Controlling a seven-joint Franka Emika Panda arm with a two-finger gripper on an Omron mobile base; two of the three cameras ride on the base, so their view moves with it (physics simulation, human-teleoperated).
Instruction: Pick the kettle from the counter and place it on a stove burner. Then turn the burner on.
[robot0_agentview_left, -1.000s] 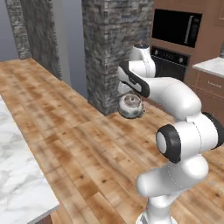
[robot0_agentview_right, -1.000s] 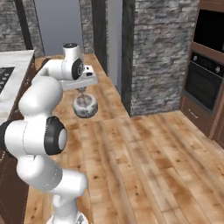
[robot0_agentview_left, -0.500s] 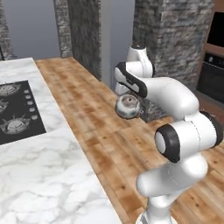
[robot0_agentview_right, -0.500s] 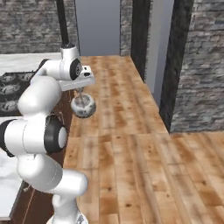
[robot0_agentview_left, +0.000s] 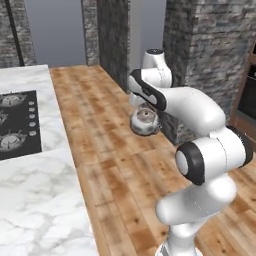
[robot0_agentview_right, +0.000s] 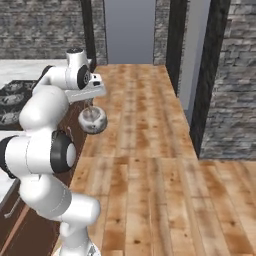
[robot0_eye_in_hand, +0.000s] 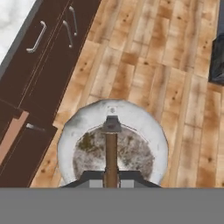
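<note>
Claw (robot0_agentview_left: 143, 104) clamped on kettle (robot0_agentview_left: 144, 122) handle; kettle hangs below it, over wood floor, off the table (robot0_agentview_left: 35, 185). Stove burner (robot0_agentview_left: 11, 140) lies well to robot's left, so the carry likely goes that way.

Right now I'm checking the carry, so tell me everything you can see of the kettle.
The kettle is small, squat and rounded, of shiny silver-grey metal, with a lid knob on top and an arched handle. It hangs upright in the air over the wooden floor, beside the counter and off the cooktop. The end effector is shut on its handle; nothing else touches it.
</note>
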